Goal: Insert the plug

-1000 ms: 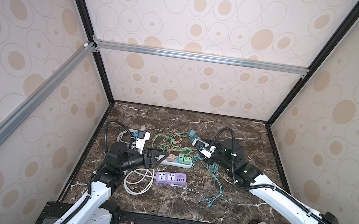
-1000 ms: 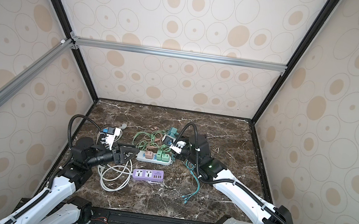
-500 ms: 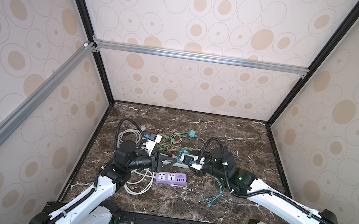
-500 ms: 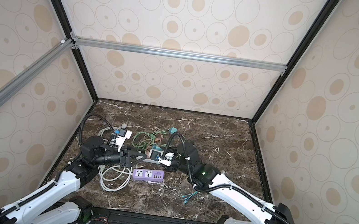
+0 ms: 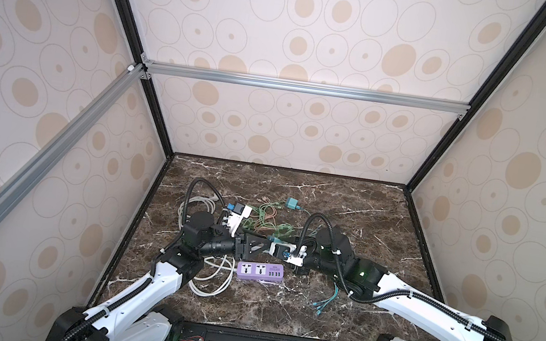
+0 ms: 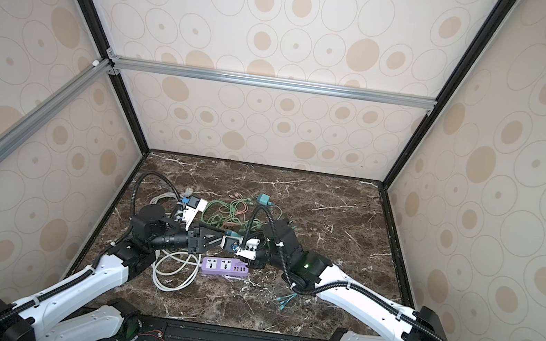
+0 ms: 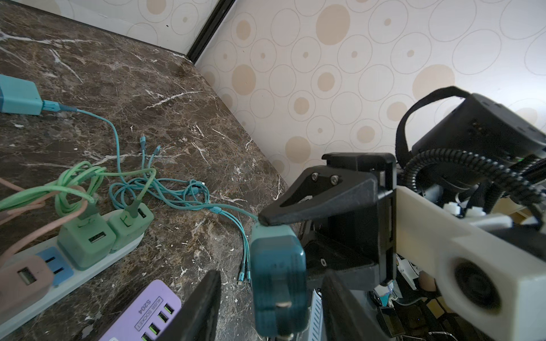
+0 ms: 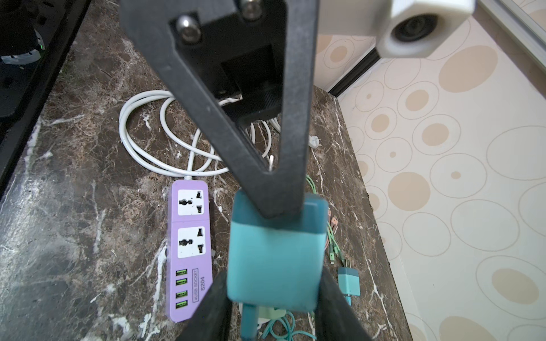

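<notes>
Soft, even indoor light; wrist views blur up close, edges bow outward.

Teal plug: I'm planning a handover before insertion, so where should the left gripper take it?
Probably grip the teal plug by its two flat side faces near the prongs, approaching from the prong end: the right gripper clamps the other faces at the cable end.

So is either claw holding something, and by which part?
The right gripper holds the teal charger by its sides at the cable end. The left gripper straddles the pronged end with gaps, not gripping.
</notes>
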You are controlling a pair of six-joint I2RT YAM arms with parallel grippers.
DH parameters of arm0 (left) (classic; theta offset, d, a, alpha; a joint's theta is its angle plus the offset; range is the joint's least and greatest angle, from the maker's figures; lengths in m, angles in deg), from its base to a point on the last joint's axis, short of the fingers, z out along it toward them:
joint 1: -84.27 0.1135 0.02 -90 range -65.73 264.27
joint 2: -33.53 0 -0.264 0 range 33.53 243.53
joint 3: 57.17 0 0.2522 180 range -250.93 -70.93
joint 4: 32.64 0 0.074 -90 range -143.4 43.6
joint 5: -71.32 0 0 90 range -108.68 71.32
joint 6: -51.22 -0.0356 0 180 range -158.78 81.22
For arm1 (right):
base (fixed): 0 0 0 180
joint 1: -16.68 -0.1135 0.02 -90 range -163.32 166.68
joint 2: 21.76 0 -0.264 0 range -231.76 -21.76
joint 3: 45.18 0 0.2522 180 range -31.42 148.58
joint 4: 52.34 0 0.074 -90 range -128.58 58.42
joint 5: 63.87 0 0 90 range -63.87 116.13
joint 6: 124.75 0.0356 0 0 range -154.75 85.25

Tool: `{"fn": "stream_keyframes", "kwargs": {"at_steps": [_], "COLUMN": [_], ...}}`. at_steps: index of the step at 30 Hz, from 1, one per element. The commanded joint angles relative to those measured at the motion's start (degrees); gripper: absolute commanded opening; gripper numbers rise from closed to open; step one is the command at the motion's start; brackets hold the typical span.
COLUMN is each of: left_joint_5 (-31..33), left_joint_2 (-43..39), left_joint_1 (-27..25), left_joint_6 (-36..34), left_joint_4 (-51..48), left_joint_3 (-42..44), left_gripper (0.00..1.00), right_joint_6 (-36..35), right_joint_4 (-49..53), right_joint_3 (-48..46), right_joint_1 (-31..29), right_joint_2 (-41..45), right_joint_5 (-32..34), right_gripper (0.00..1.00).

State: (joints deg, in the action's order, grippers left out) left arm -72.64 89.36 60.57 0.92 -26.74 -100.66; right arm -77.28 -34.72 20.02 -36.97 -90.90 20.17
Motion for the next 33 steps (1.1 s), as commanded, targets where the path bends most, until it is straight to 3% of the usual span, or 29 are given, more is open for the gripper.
{"fn": "stream_keyframes", "kwargs": {"at_steps": [1, 8, 17, 20, 24, 29, 33], "left_joint_5": [-0.7, -0.9, 0.1, 0.4, 1.1, 3.3, 6.9], "left_joint_2": [0.1, 0.9, 1.1, 1.2, 0.7, -0.7, -1.7], "left_joint_1": [-0.7, -1.7, -1.8, -1.8, -1.8, -1.8, -1.8], "left_joint_6": [0.1, 1.0, 0.8, 0.8, 0.7, 0.4, 1.3], "left_joint_4": [2.4, 3.9, 3.6, 3.7, 3.8, 4.3, 7.2], "left_joint_3": [-2.9, -2.7, -2.8, -2.9, -3.0, -3.0, -2.5], "left_gripper": [0.53, 0.39, 0.28, 0.23, 0.19, 0.14, 0.07], "right_joint_6": [-0.7, -2.3, -2.4, -1.4, 0.6, 9.8, 25.5], "right_joint_4": [-0.5, -0.8, -1.5, -1.6, -2.1, -3.7, -0.2], "right_joint_3": [2.0, 3.1, 3.1, 2.7, 2.0, 0.6, -0.1], "right_joint_1": [-0.9, -1.0, -1.1, -1.1, -1.1, -1.1, -0.9], "right_joint_2": [-0.4, -2.1, -2.8, -2.6, -1.8, 2.6, 8.7], "right_joint_5": [-0.7, 1.9, 5.1, 5.6, 6.5, 10.1, 11.7], "right_gripper": [0.21, 0.21, 0.25, 0.30, 0.45, 0.57, 0.72]}}
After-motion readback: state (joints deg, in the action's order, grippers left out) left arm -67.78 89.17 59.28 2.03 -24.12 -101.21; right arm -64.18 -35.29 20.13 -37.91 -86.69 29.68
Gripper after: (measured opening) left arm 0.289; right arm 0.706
